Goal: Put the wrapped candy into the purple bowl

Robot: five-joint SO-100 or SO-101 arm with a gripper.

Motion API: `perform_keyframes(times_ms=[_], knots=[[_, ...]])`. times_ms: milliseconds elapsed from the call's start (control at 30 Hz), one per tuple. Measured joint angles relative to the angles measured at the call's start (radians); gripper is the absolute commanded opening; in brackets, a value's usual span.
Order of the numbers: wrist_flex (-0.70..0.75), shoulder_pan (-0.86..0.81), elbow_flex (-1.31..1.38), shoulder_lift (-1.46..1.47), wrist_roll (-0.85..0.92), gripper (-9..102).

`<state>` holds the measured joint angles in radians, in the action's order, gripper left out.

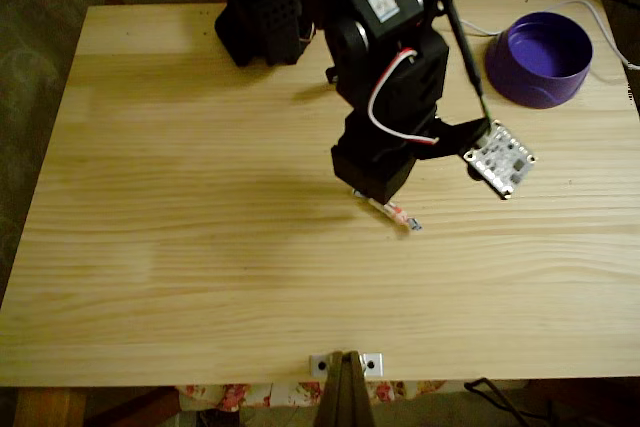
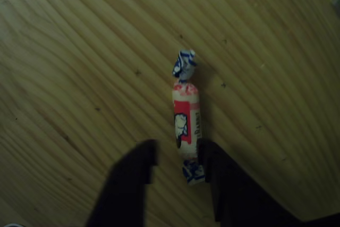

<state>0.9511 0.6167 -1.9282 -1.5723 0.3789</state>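
Wrapped candy [image 2: 186, 120] lay flat on the wooden table [image 1: 200, 247], and we saw its near twisted end between the gripper [image 2: 178, 158] fingers, which stood apart. Neither finger [image 2: 226, 184] touched it; both stood clear above it. Its long axis ran straight out from the gripper. The purple bowl [image 1: 540, 59] sat well apart, near the table's far right corner in the fixed view.
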Motion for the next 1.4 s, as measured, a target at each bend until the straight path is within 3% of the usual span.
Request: perform_keyframes(times_ms=[333, 767, 1400], knots=[[-0.034, 0.011, 0.002, 0.006, 0.005, 24], [-0.103, -0.104, 0.028, 0.044, 0.094, 23], [-0.155, -0.069, -0.023, 0.066, 0.071, 25]])
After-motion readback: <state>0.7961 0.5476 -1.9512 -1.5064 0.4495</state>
